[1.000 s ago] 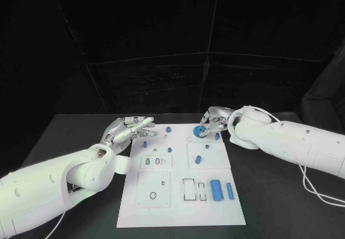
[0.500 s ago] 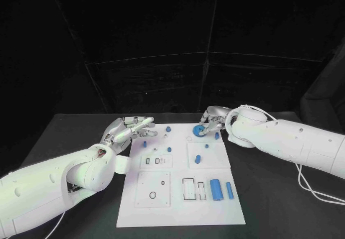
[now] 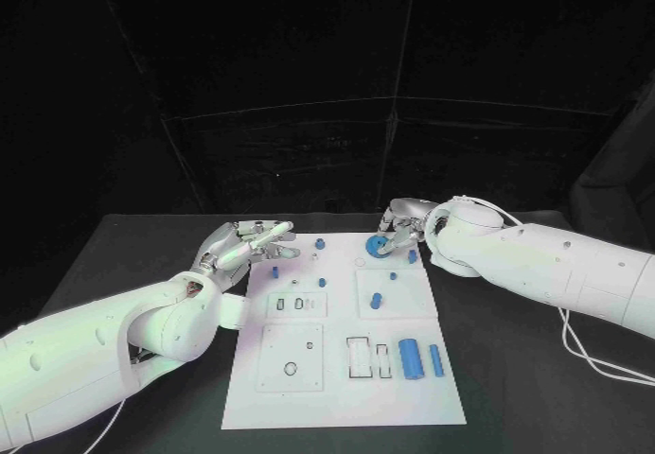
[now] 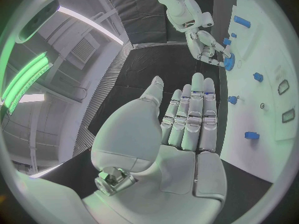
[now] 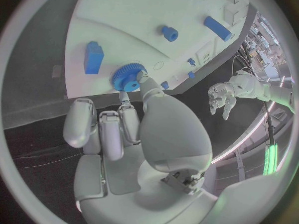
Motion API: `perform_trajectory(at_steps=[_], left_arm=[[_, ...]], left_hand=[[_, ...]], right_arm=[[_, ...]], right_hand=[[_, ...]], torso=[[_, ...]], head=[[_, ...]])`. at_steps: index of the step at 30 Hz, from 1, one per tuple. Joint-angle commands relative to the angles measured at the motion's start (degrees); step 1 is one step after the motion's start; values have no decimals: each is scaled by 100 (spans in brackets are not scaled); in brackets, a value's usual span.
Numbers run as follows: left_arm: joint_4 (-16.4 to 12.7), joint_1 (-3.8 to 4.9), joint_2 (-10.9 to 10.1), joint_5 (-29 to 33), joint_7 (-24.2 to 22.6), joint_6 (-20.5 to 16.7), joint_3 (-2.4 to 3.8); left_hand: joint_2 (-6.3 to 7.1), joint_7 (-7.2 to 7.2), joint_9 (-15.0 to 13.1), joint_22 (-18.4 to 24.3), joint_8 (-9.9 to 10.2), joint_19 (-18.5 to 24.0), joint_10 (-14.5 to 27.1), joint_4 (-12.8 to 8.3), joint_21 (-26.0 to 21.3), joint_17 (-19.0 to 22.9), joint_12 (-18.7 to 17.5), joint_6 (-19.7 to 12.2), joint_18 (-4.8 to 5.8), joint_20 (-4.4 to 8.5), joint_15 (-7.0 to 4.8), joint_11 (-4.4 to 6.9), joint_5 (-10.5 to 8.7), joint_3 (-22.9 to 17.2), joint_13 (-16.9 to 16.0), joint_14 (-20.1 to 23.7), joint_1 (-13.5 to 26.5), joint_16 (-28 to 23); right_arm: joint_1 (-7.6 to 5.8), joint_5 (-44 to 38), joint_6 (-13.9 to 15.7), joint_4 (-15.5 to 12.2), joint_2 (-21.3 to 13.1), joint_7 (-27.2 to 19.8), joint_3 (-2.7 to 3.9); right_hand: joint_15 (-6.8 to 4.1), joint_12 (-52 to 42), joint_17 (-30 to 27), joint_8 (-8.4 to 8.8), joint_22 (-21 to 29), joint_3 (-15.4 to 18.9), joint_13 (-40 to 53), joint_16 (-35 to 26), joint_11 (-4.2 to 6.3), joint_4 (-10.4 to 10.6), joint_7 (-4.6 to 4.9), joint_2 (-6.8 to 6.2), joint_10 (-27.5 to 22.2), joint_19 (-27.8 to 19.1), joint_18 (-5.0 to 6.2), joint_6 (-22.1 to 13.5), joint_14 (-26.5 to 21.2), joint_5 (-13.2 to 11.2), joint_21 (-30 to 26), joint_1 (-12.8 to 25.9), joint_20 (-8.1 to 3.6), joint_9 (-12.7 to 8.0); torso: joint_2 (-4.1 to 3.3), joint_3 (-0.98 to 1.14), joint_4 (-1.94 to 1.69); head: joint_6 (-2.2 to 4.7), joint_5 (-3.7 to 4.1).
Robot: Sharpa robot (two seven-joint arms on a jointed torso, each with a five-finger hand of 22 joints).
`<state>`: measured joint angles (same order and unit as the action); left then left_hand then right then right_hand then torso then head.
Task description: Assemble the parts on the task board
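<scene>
Gear (image 5: 126,77), blue, round, toothed rim, pinched by right hand (image 5: 134,134)

The left arm comes in from the lower left of the head view and ends in the left hand (image 3: 253,242) left of centre, raised, its fingers (image 4: 193,115) held straight and close together with the thumb apart, holding nothing. The right arm enters from the right edge and bends toward the centre, where the right hand (image 3: 400,233) points downward. In the right wrist view its thumb tip (image 5: 142,79) touches the blue gear (image 5: 126,77).
</scene>
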<state>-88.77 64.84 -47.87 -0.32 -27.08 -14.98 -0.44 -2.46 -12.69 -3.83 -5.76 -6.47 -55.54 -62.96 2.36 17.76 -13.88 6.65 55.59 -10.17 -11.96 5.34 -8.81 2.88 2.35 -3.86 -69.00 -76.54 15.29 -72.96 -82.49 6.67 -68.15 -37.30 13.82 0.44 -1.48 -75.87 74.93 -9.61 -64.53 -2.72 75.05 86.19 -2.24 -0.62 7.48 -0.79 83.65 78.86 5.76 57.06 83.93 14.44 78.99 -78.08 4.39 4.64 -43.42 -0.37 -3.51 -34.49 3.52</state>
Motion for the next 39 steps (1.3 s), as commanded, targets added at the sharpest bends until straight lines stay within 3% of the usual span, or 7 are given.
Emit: perform_trajectory(at_steps=[1, 12, 16, 17, 19, 26, 39], left_arm=[[-5, 9, 5, -25, 26, 105, 3], [-8, 9, 3, -25, 37, 121, 2], [-8, 9, -2, -25, 39, 126, 1], [-8, 9, -5, -25, 39, 127, 1], [-6, 9, -8, -25, 40, 133, 1], [1, 8, -5, -25, 45, 148, 1], [18, 9, 14, -26, 43, 152, 1]], left_hand=[[-60, 25, -8, 6, 11, 50, 17, -14, -21, -5, 18, -19, -31, 2, 4, 5, -4, 4, -2, 32, -16, -29], [-61, 27, -8, 7, 11, 50, 17, -19, -22, -6, 19, -19, -32, 2, 3, 6, -4, 4, -2, 33, -22, -30], [-63, 29, -8, 8, 10, 51, 18, -29, -24, -7, 21, -20, -32, 2, 2, 7, -4, 3, -2, 35, -34, -30], [-63, 29, -8, 8, 10, 51, 18, -29, -24, -7, 21, -20, -32, 2, 2, 7, -4, 3, -2, 35, -34, -30], [-63, 29, -8, 9, 10, 51, 18, -30, -24, -7, 21, -21, -32, 2, 2, 8, -4, 3, -2, 36, -35, -31], [-64, 29, -8, 9, 10, 51, 18, -30, -24, -7, 21, -21, -32, 2, 2, 8, -4, 3, -2, 36, -35, -31], [-65, 31, -8, 10, 9, 51, 17, -33, -26, -7, 23, -21, -33, 1, 2, 8, -5, 5, -2, 38, -37, -31]], right_arm=[[9, -494, 166, -30, 1, -94, -12], [13, -883, 499, -190, 35, -166, -13], [16, -838, 627, -372, 9, -214, -13], [16, -830, 682, -440, 2, -230, -13], [17, -820, 808, -586, -6, -252, -13], [20, -918, 1198, -952, 164, -147, -14], [142, -1052, 1026, -644, 855, 41, -56]], right_hand=[[-85, -57, 535, -78, -68, -184, 232, 35, 47, -69, -67, 91, 41, 62, -97, 206, 424, -144, 45, -182, -42, 40], [-161, -72, 600, -129, -196, -532, 284, 57, 136, -142, -171, 156, 69, 112, -121, 523, 435, -203, 109, -177, -113, 46], [-172, -62, 597, -91, -207, -628, 293, 55, 149, -127, -185, 109, 73, 115, -124, 559, 434, -103, 115, -75, -128, 27], [-176, -55, 596, -66, -221, -685, 299, 54, 152, -121, -187, 50, 72, 120, -126, 576, 434, 143, 122, -10, -137, 15], [-178, -44, 595, -42, -227, -739, 299, 53, 155, -116, -185, 5, 71, 122, -128, 585, 434, 268, 126, 42, -140, 5], [-162, -31, 590, 63, -303, -859, 311, 49, 131, -65, -153, -96, 75, 157, -142, 527, 433, 262, 162, 203, -135, -36], [-146, 8, 570, 148, -302, -1004, 304, 40, 112, -2, -134, -141, 70, 154, -141, 522, 429, 57, 163, 331, -118, -55]], torso=[[1, -3, 5], [3, -4, -8], [2, -3, -4], [3, -1, 5], [5, 2, 14], [-2, -10, -20], [-1, -9, -10]], head=[[-2, -1], [-12, 1], [-15, -20], [-11, -34], [-16, -53], [-17, -32], [-65, -70]])
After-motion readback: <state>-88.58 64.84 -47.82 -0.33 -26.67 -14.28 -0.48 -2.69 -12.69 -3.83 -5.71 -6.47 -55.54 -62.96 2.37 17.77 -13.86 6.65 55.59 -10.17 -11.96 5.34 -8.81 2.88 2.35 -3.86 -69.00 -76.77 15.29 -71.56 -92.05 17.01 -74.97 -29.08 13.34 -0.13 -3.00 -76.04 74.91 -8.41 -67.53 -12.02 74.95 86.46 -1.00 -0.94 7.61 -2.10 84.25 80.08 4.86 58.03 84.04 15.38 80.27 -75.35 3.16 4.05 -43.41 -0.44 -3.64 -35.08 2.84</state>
